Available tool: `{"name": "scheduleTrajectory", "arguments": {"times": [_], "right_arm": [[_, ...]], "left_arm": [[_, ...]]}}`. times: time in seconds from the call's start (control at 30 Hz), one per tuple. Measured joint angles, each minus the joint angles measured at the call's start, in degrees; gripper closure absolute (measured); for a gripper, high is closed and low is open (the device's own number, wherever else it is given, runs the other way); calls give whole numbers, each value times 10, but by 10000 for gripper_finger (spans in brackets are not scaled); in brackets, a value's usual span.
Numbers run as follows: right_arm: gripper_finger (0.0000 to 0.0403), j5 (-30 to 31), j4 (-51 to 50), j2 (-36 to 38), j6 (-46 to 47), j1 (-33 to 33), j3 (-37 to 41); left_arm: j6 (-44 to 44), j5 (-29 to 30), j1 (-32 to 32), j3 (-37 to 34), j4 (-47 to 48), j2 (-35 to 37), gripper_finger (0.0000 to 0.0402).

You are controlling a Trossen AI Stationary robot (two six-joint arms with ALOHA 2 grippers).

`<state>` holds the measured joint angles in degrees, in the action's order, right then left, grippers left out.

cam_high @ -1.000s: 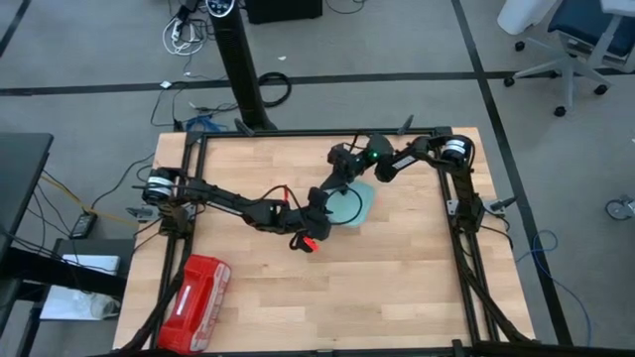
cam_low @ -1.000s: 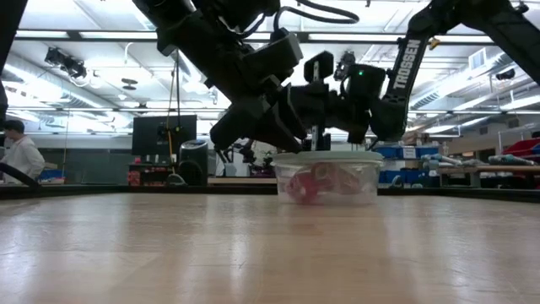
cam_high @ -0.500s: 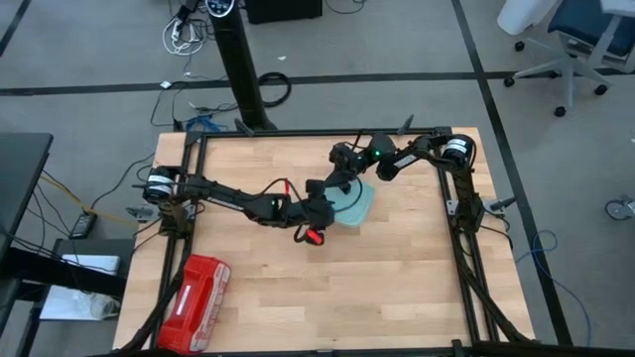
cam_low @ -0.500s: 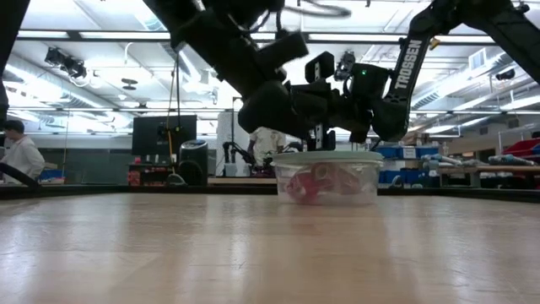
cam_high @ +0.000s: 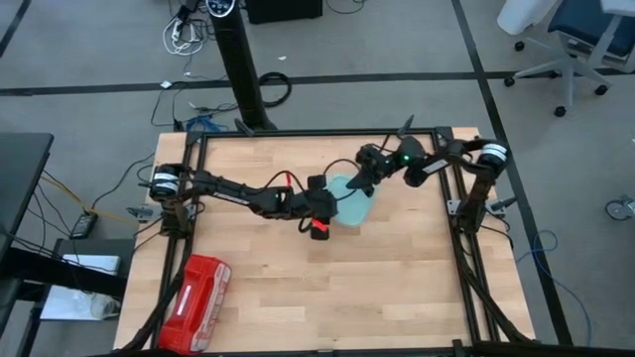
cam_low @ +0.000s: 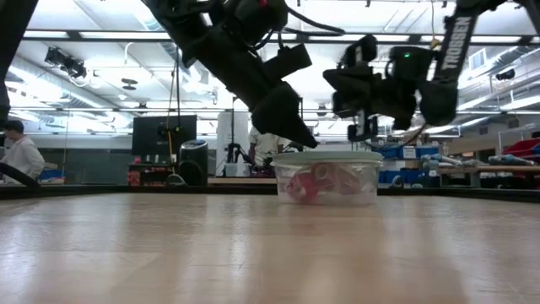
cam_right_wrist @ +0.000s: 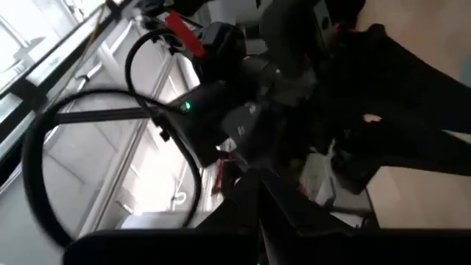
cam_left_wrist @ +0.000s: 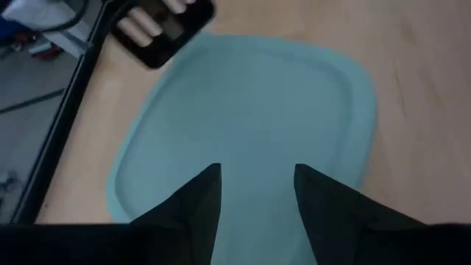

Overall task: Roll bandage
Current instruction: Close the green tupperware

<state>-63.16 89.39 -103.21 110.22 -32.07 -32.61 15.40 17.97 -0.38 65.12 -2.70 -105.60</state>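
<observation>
A clear tub [cam_low: 327, 181] with a pale teal lid [cam_high: 351, 201] stands at the middle of the table. Through its wall show a dusky pink roll, the bandage [cam_low: 323, 174], and a redder lump beside it. My left gripper [cam_left_wrist: 257, 199] is open, its two dark fingers standing over the lid [cam_left_wrist: 250, 110] at its left side [cam_high: 332, 203]. My right gripper [cam_high: 362, 180] is shut and empty. It hangs above the lid's far right corner [cam_low: 363, 127], clear of it. My left gripper slants down over the lid from the table's left, its fingertips [cam_low: 309, 142] close above the lid's left rim. Whether they touch the lid, I cannot tell.
A glossy red plastic case [cam_high: 195, 302] lies at the near left corner. Black frame rails [cam_high: 466, 248] run along the table's edges. Bare wood lies in front of the tub. A person [cam_low: 17, 156] sits far behind the table.
My right gripper has drawn back from over the lid toward the table's right edge and risen a little, staying shut. My left gripper has moved right over the lid and rolled about its own axis, staying open. The tub has kept its place.
</observation>
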Motion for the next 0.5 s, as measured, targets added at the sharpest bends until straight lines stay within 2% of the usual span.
{"name": "scheduleTrajectory", "arguments": {"times": [0.1, 0.23, 0.5], "right_arm": [[395, 14, 0, 26, -22, -4, 39], [395, 14, -1, 32, -45, -3, 71], [395, 17, 0, 34, -77, -3, 81]], "left_arm": [[-31, -11, 8, 1, -5, 0, 225], [-65, -28, 21, 31, 35, -3, 225], [-121, -61, 41, 53, 65, -19, 225]]}}
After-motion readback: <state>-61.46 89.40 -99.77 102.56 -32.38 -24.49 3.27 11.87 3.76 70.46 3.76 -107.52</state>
